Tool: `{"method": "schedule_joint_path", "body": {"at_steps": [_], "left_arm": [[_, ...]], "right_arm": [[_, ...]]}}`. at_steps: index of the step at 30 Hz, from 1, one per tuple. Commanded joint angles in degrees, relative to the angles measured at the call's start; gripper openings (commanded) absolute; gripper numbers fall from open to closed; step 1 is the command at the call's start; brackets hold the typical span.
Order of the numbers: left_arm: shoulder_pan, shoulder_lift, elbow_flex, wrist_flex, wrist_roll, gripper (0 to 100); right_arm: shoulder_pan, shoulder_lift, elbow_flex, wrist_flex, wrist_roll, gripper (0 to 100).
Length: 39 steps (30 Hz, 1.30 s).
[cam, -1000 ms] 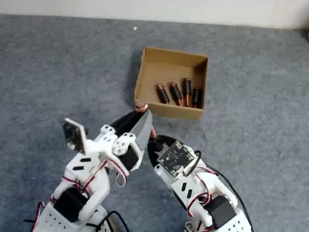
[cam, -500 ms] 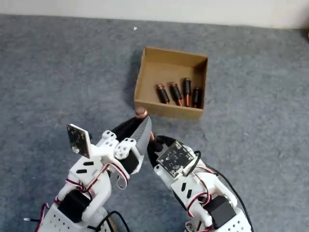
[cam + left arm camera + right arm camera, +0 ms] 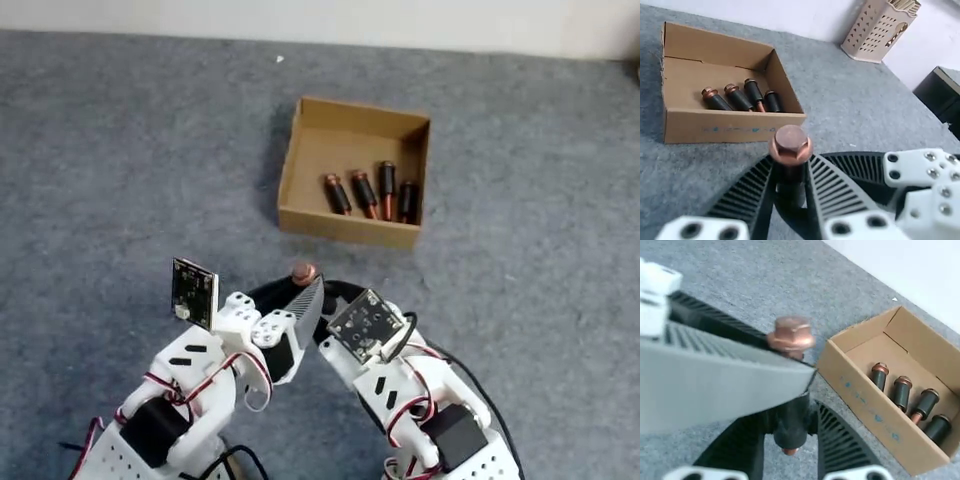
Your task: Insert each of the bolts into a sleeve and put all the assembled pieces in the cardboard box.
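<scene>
A copper bolt (image 3: 303,272) with a flanged hex head is held upright by the left end effector (image 3: 790,165). Its shank is seated in a black sleeve (image 3: 790,419), which is clamped by the right end effector (image 3: 790,434). Four assembled pieces (image 3: 371,192) are laid side by side in the open cardboard box (image 3: 345,228), toward the far edge of the surface (image 3: 120,150).

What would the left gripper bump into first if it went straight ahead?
Probably the cardboard box: the left gripper, shut on a bolt, points at its near wall. Height is unclear.

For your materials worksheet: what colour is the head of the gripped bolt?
The bolt has a copper-coloured head; left wrist view shows it best.
</scene>
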Motion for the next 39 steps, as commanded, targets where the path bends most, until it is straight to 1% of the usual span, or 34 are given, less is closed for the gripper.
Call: {"method": "schedule_joint_path", "body": {"at_steps": [1,4,6,10,12,15,17,18,20,23,24,28,32,36,39], "left_arm": [[2.51,-0.48,-2.51,4.40,0.18,12],[2.51,-0.48,-2.59,6.95,0.18,24],[2.33,-0.48,-2.68,7.82,0.18,25],[1.71,-0.48,-2.77,7.91,0.00,21],[-0.31,-0.48,-3.38,8.00,0.00,18],[-5.85,-0.48,-5.23,8.00,-0.09,10],[-10.07,-0.48,-6.11,7.65,-0.09,2],[-12.18,-0.48,-6.20,7.65,-0.09,0],[-15.96,-0.48,-5.85,7.65,-0.09,2],[-21.23,-0.48,-4.35,7.65,-0.18,2],[-22.81,-0.48,-3.74,7.65,-0.97,2],[-28.09,-0.57,0.40,7.65,-9.14,0],[-30.90,-0.57,4.18,7.56,-12.92,1],[-33.63,-0.57,7.16,7.82,-17.05,1],[-35.38,-0.57,10.51,7.65,-20.92,1]], "right_arm": [[3.56,-1.10,-4.35,-3.82,-1.58,0.5],[4.53,-1.10,-4.26,-3.82,-1.58,0.5],[4.79,-1.10,-4.26,-3.91,-1.58,0.5],[7.69,-1.10,-3.82,-3.91,-1.58,0.5],[10.07,-1.10,-3.74,-3.91,-1.58,0.5],[13.23,-1.01,-1.63,-3.91,-1.58,0.5],[14.20,-1.01,-0.31,-3.91,-1.58,0.5],[14.46,-1.01,0.31,-3.91,-1.58,0.5],[14.46,-0.92,0.66,-3.91,-1.58,0.5],[14.55,-0.92,1.27,-3.91,-1.58,0.5],[14.55,-0.92,1.36,-3.91,-1.58,0.5],[14.55,-0.84,1.36,-3.74,-1.58,0.5],[15.52,-0.75,1.45,-3.65,-1.76,0.5],[18.15,-0.66,1.45,-3.82,-6.07,0.5],[19.82,-0.66,1.45,-3.82,-6.42,0.5]]}}
